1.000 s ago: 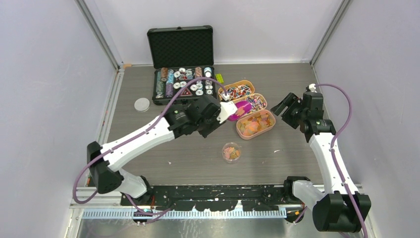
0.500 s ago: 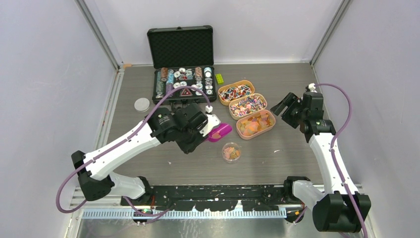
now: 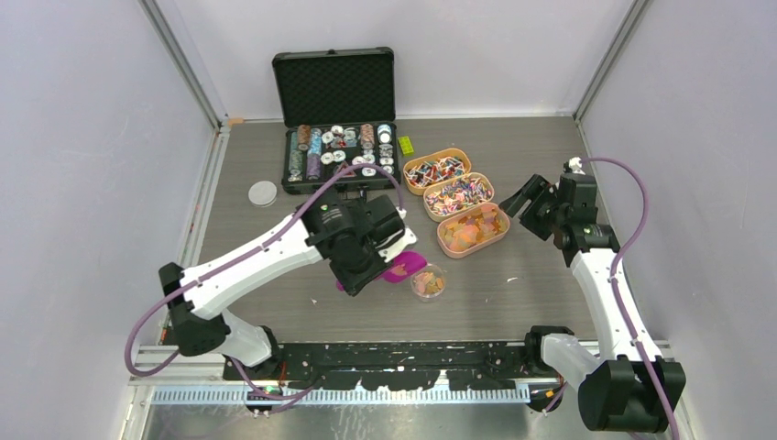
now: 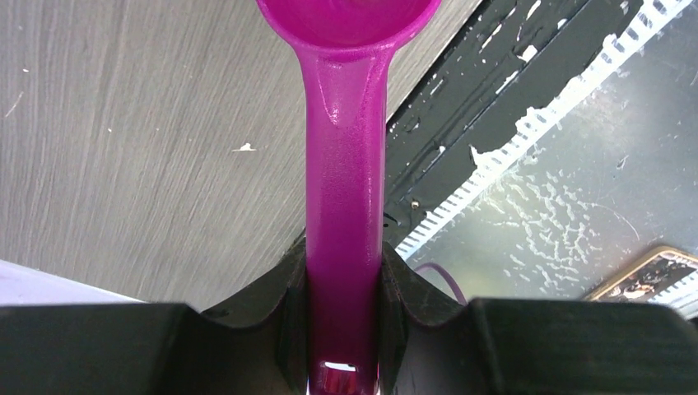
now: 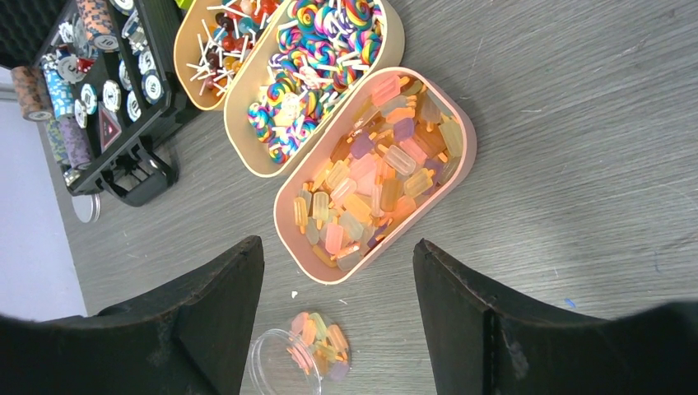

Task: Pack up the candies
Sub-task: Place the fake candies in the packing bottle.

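Table (image 3: 513, 302), grey wood grain, carrying all items. Black case (image 3: 334, 87), open at the far side, holding rows of poker chips (image 3: 316, 151); no part of the task. Left arm: left fingers (image 4: 288, 304) clamped tight on the handle of the magenta scoop (image 4: 344, 206), its bowl held just beside the left rim of the jar; the bowl is cut off in the wrist view, so whether it is loaded cannot be told. Right arm: right fingers (image 5: 206, 313) spread wide and empty, hanging above the table near the trays, touching nothing. Three oval trays side by side right of the case: far tray (image 5: 183, 66) of stick sweets, middle tray (image 5: 234, 136) of swirl lollipops, near tray (image 5: 280, 216) of ice-lolly-shaped pieces; all three look well stocked. Clear jar (image 5: 259, 362), small, round, uncapped, near the front centre. White lid (image 3: 263, 192), lying well apart at the left. Yellow-green block (image 3: 405, 145) by the case. Candies (image 5: 317, 346): a shallow layer of pastel pieces in the jar, the bulk in the trays. Status, as judged: filling begun, jar partly filled; further scoops and probably capping outstanding.
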You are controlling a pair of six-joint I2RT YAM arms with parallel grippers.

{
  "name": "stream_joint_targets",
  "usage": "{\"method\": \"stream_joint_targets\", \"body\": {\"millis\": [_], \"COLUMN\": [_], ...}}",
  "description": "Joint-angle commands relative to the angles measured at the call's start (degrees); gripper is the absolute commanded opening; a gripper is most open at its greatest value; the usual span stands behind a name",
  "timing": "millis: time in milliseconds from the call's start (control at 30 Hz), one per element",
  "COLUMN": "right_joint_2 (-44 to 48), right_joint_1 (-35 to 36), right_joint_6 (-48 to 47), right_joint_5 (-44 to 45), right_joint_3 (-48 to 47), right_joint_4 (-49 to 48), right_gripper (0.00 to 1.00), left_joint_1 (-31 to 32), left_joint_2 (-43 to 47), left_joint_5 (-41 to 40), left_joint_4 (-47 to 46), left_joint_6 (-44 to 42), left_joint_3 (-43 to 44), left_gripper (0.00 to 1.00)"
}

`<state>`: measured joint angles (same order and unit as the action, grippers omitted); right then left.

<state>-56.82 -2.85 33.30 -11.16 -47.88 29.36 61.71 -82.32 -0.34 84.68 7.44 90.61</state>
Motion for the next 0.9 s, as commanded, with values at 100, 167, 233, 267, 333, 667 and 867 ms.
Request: {"method": "stream_joint_targets", "body": {"millis": [100, 167, 233, 267, 333, 667, 867], "right_joint_2": [1.4, 1.5, 1.5, 1.5, 1.5, 2.1, 2.7], "right_joint_1": [-0.2, -0.2, -0.2, -0.2, -0.2, -0.2, -0.2], "right_joint_6": [-1.0, -1.2, -1.4, -1.5, -1.6, -3.0, -2.5], "right_joint_5": [-1.7, -1.7, -1.9, -1.9, -2.0, -1.9, -2.7], "right_joint_3": [0.0, -0.1, -0.1, -0.1, 0.1, 0.3, 0.6], "right_joint_4": [-2.2, -2.1, -2.2, -2.3, -2.4, -1.7, -1.5], "right_gripper": [0.71, 0.71, 0.72, 0.71, 0.72, 0.71, 0.71], "left_joint_1": [2.1, 2.5, 3.0, 3.3, 4.1, 4.9, 4.9], "left_joint_2": [-7.1, -9.0, -11.3, -12.4, -14.2, -18.1, -17.5], "left_joint_5": [0.9, 1.1, 1.1, 1.1, 0.8, 0.8, 0.8], "left_joint_4": [6.4, 7.5, 9.1, 9.9, 10.9, 12.6, 13.9], "left_joint_6": [0.6, 0.6, 0.6, 0.6, 0.8, 4.1, 6.5], "left_joint_3": [6.4, 8.1, 9.8, 10.5, 11.4, 11.6, 9.2], "left_gripper": [0.00, 0.00, 0.00, 0.00, 0.00, 0.00, 0.00]}}
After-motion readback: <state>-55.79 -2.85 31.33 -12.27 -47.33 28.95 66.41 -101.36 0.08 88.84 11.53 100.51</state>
